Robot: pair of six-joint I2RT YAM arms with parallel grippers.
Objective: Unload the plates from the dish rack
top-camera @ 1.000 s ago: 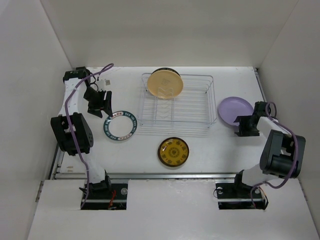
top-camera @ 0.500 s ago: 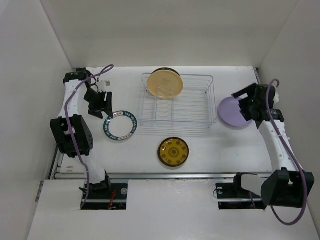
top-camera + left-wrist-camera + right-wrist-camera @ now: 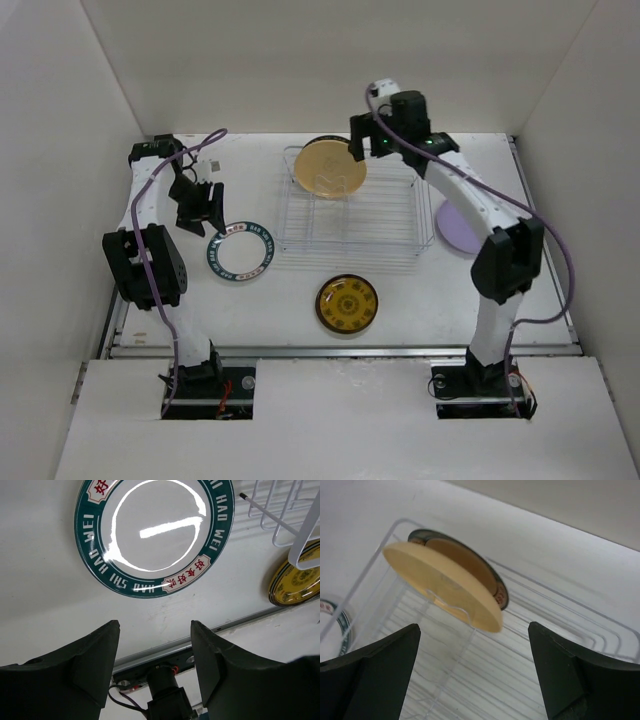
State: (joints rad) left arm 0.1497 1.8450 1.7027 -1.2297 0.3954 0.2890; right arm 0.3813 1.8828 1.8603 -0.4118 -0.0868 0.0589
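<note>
Though the tan plate [image 3: 328, 168] and a dark-rimmed plate [image 3: 465, 562] behind it wait in the rack [image 3: 350, 215], three lie out on the bench [image 3: 280, 300]: teal plate [image 3: 240, 250], brown plate [image 3: 347, 304], lilac plate [image 3: 452, 228]; my right tool [image 3: 474, 627] gapes empty near the tan plate; my left tool [image 3: 155, 625] gapes over the teal plate.

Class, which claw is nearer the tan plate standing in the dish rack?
Right. The right claw hovers just beside the tan plate, above the dish rack; the left claw hangs by the teal-rimmed plate, left of the rack.
</note>
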